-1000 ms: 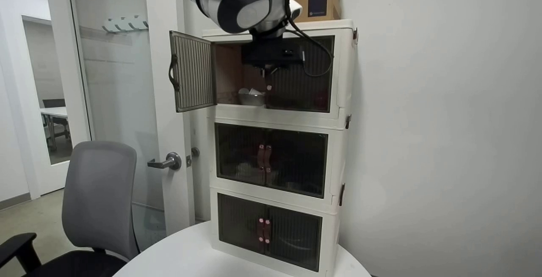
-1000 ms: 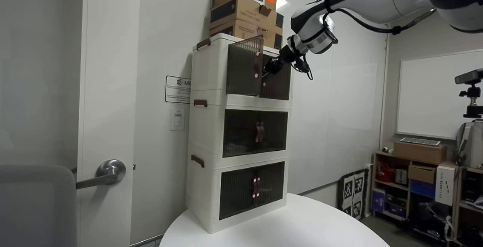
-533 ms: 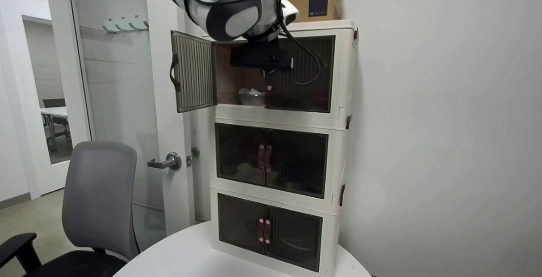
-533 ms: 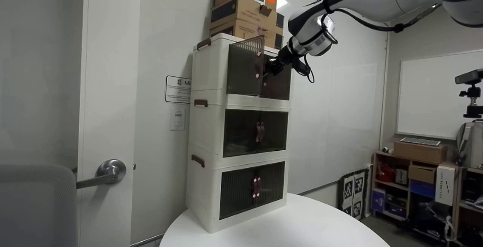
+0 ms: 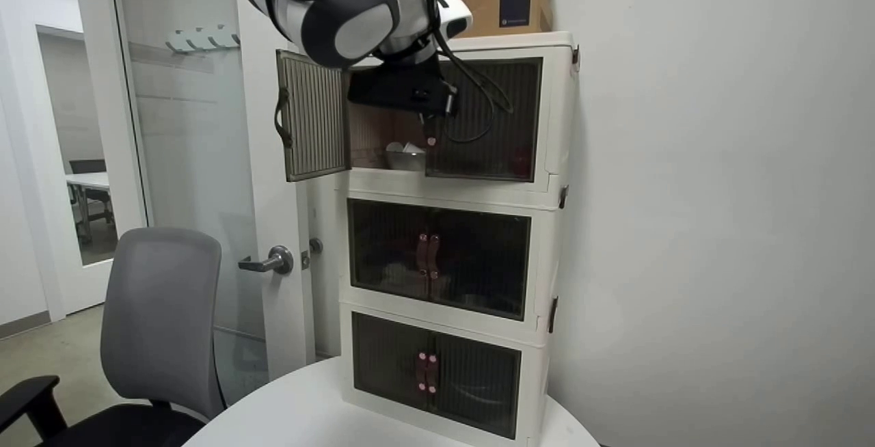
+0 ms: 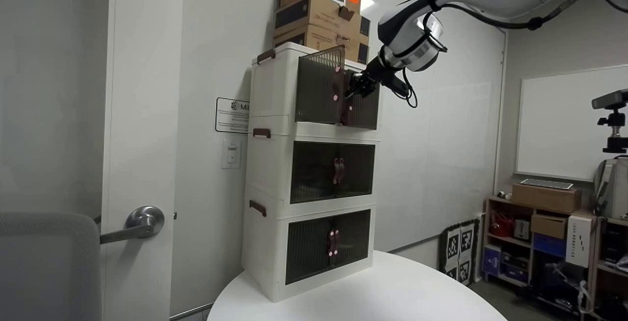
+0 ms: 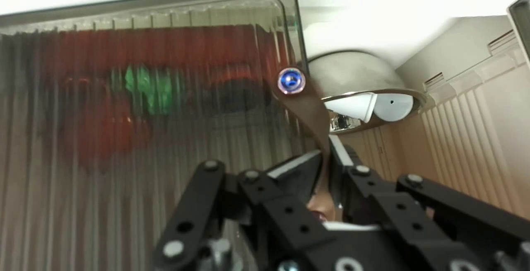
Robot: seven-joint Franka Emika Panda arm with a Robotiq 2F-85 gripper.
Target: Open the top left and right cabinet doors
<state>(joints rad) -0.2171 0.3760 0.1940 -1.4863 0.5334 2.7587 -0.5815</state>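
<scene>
The top right door [image 5: 511,138] has just edged outward from the cabinet [image 6: 272,164], together with the tool [image 7: 326,148], which pinches that door's strap handle [image 7: 310,115]. Keep that squeeze and pull in an arc about the cabinet's outer right edge, where the door probably pivots, clear of the top left door [image 5: 314,119], already swung wide at the cabinet's other side. The metal bowl [image 7: 354,70] inside the cabinet and boxes [image 6: 319,19] atop it look unlikely to interfere.
</scene>
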